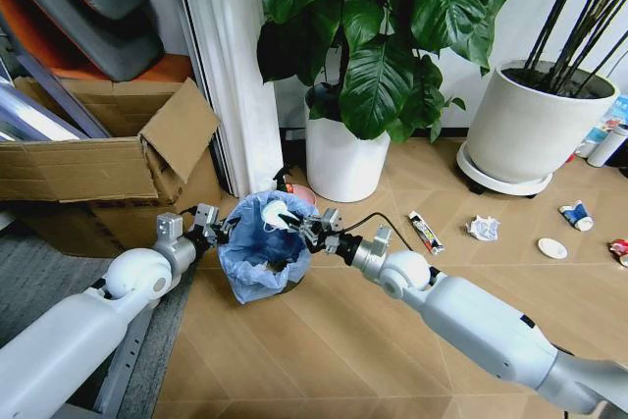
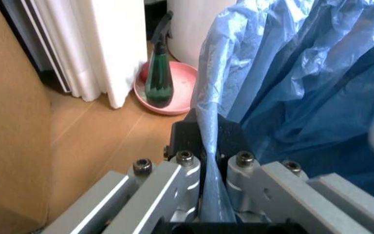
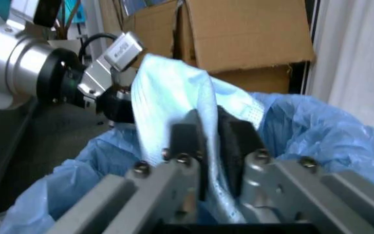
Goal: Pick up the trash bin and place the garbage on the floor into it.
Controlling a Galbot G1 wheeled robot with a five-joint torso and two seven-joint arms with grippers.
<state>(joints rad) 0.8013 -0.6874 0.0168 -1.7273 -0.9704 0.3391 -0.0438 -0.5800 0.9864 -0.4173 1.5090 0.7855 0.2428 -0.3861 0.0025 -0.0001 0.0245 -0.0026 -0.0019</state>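
Right gripper [image 1: 302, 230]: clamped on a light blue face mask [image 1: 276, 214], held over the bin's opening.
Left gripper [image 1: 222, 230]: pinched on the blue liner at the rim.
Trash bin [image 1: 257, 264]: between both grippers, on the floor [image 1: 334, 340].
Other garbage [image 1: 482, 229]: on the floor, well apart to the right.

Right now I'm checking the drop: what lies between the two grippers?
In the head view, the trash bin sits between them. The left gripper pinches its blue liner rim; the right gripper holds a light blue face mask over the opening.

Likely office corner: potted plants [image 1: 343, 159], cardboard box [image 1: 98, 159].
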